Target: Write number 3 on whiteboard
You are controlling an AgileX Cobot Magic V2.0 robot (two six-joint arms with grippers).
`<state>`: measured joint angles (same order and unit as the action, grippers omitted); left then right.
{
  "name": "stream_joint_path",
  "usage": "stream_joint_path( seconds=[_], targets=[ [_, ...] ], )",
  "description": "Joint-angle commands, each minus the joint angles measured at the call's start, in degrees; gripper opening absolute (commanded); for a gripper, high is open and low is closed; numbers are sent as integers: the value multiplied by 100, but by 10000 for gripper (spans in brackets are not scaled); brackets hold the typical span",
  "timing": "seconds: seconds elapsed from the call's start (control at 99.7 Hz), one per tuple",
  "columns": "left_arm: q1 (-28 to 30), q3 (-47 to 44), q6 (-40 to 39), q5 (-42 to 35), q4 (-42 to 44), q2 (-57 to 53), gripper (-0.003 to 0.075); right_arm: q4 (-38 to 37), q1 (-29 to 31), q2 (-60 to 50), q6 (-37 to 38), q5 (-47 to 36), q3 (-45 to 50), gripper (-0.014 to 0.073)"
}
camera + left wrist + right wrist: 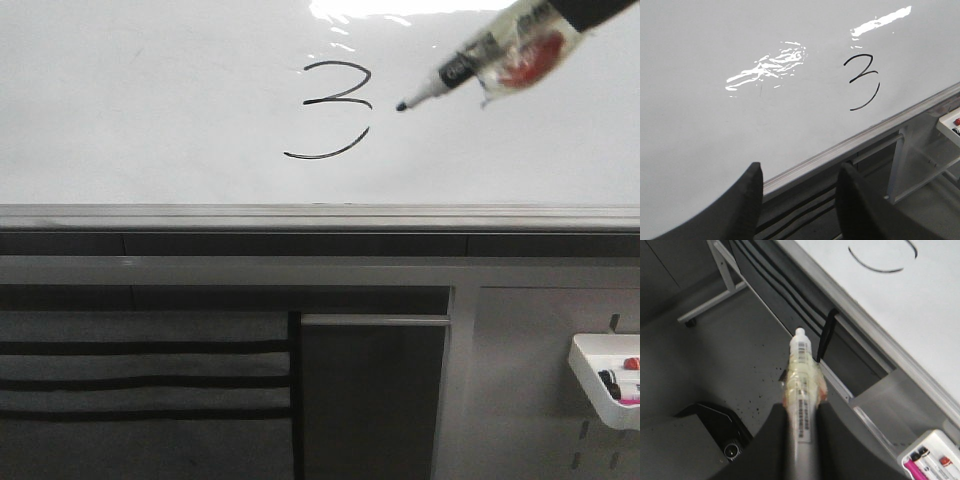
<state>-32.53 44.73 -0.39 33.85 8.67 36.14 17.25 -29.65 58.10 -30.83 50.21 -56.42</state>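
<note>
Nearest the right wrist camera, the right gripper (pixel 801 427) has its two dark fingers (pixel 771 440) closed against a black dry-erase marker wrapped in yellowish tape (pixel 801 390). The marker's writing end projects beyond the fingers. From the front, the marker's black tip (pixel 402 105) sits just to the right of the thin black hand-drawn number 3 (pixel 335 108); whether it touches the surface cannot be told.

The number 3 stands on the large glossy white whiteboard (pixel 150 110), ahead of the right gripper and above the grey metal edge rail (pixel 200 215). Its upper part is one stroke. Its lower curve is a separate stroke, detached from the upper part.

The left gripper (pixel 797 200) holds nothing. Its two black fingers (pixel 742 210) stand parted below the rail, with the digit ahead of it and to its right.

Judgement: the writing step appears complete or nearly so, since a readable digit is present. The next move likely calls for drawing the marker clear of the board without smearing the ink. A white plastic tray holding spare markers (pixel 600 385) hangs well below the right gripper.
</note>
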Motion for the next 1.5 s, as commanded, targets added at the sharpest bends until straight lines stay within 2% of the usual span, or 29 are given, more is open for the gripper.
stream_joint_path(
  seconds=[0.0, 0.13, 0.401, 0.511, 0.702, 0.802, 0.892, 1.163, 1.494],
  targets=[
    [4, 162, -62, -493, -7, -8, 316, -42, 5, -131, -67, -164, -27, -59],
    [4, 162, -62, -506, -7, -8, 316, -42, 5, -49, -83, -256, -2, -59],
    [4, 162, 39, -558, -163, 65, 316, 72, -124, 169, -696, -935, -2, -59],
    [4, 175, 1008, -262, -442, 231, 316, 86, -550, 216, -868, -1313, -2, -59],
    [-82, 199, 3506, 110, -1752, 814, 316, 86, -1560, 503, -1537, -2162, -2, -59],
    [-269, 288, 4403, 459, -2424, 1213, 316, 86, -1889, 714, -1635, -2486, -2, -59],
    [-523, 431, 4885, 675, -2754, 1599, 316, 86, -2034, 872, -1649, -2513, -2, -59],
    [-1131, 788, 5288, 701, -2764, 2503, 316, 86, -2101, 968, -1658, -2462, -2, -59],
    [-1190, 1075, 5311, 662, -2742, 3008, 316, 86, -2101, 968, -1658, -2462, -2, -59]
  ],
)
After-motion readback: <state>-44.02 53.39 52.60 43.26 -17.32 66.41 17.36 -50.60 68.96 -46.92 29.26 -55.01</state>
